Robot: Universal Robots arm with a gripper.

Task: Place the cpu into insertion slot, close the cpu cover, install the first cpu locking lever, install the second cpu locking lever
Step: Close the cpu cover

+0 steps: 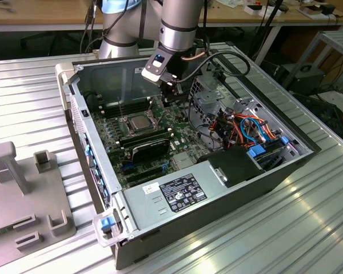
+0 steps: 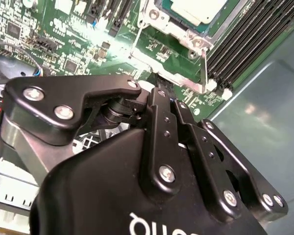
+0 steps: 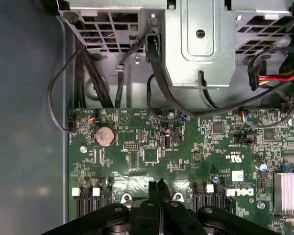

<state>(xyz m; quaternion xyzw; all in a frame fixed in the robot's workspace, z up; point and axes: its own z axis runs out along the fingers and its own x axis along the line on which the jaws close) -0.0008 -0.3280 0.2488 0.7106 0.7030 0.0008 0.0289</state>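
- Black fingers of the claw (image 3: 159, 186) are pressing together with nothing between them, so the claw is hanging closed and empty just above the green board (image 3: 152, 156).
- In the second wrist view the closed tips are pointing down at the board just beside the socket (image 2: 179, 78), apart from its silvery rim.
- The chip (image 2: 196, 7) is lying flat in that socket, silver top up. The silvery frame beside it looks to be the cover (image 2: 191, 34), still open and raised on the side toward the claw.
- Two thin wire levers are standing, one (image 2: 204, 66) on the side by the memory sticks (image 2: 245, 34) and the other (image 2: 136, 36) on the opposite side. One is standing upright at the chip's far side from the claw, and neither appears hooked down.
- In the exterior view the chip is sitting near the claw, toward the exterior view's left of it and lower.
- Farther out, the open computer case (image 1: 80, 120) is resting on a ribbed metal table (image 1: 34, 85), and a grey holder tray (image 1: 23, 188) is lying well apart at the exterior view's left.
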